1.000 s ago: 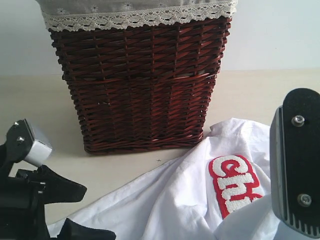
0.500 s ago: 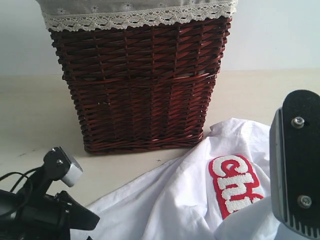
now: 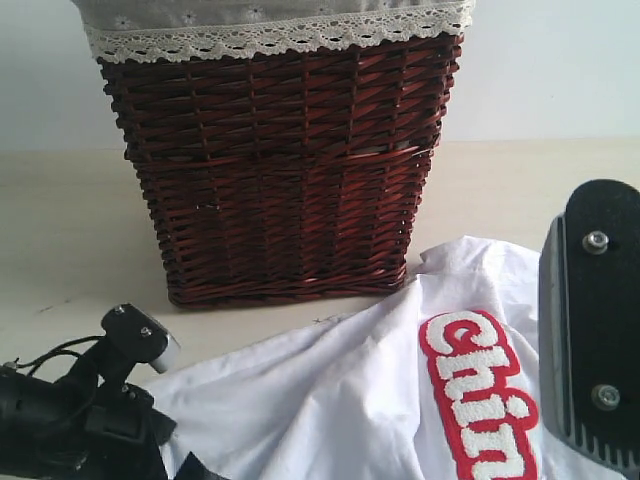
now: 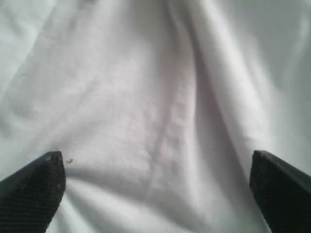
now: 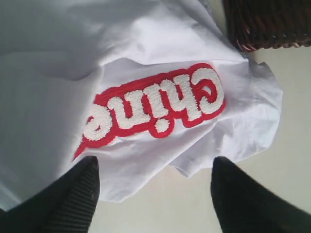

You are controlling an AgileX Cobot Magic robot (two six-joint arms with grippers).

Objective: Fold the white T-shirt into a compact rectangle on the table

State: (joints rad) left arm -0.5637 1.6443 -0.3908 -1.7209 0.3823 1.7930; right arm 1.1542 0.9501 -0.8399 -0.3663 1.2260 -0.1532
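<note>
The white T-shirt (image 3: 340, 400) lies rumpled on the table (image 3: 60, 250) in front of the basket, its red-outlined lettering (image 3: 480, 400) facing up at the right. My left gripper (image 4: 155, 165) is open just above plain white cloth (image 4: 146, 97), with nothing between its fingers. The left arm (image 3: 90, 410) sits at the shirt's near left edge. My right gripper (image 5: 155, 167) is open over the hem (image 5: 146, 165) below the lettering (image 5: 155, 104) and bare table (image 5: 194, 204). One of its fingers (image 3: 595, 330) fills the right edge of the exterior view.
A dark brown wicker basket (image 3: 280, 170) with a lace-trimmed grey liner (image 3: 270, 30) stands directly behind the shirt, and its corner (image 5: 267, 22) shows in the right wrist view. Bare tabletop lies to the left and right of the basket.
The right gripper has opened and the raised fold of shirt has dropped flat, uncovering more of the lettering. The left arm has come down and rightward to the shirt's edge.
</note>
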